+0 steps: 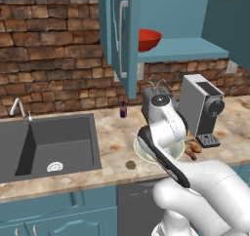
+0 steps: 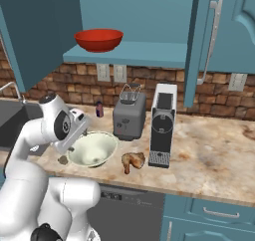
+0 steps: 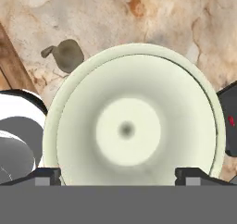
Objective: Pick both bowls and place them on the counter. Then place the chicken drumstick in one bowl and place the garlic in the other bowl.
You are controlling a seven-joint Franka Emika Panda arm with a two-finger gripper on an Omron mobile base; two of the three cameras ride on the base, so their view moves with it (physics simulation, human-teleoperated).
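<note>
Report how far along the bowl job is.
Done: cream bowl sits on the counter. In hand: nothing; the gripper is open above it. Left: red bowl on the cabinet shelf, drumstick and garlic on the counter.

Sink [image 1: 53, 142] with faucet [image 1: 19, 109], purple bottle [image 2: 99, 108], grey toaster [image 2: 129, 116], coffee machine [image 2: 163, 123] beside it.

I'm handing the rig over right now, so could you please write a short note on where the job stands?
Gripper: open, just above the cream bowl, holding nothing.
Cream bowl: upright on the counter, in front of the toaster.
Red bowl: on the cabinet shelf.
Drumstick: on the counter, right of the cream bowl.
Garlic: on the counter near the front edge.
Done: one bowl placed.
Left: red bowl, then drumstick and garlic.
</note>
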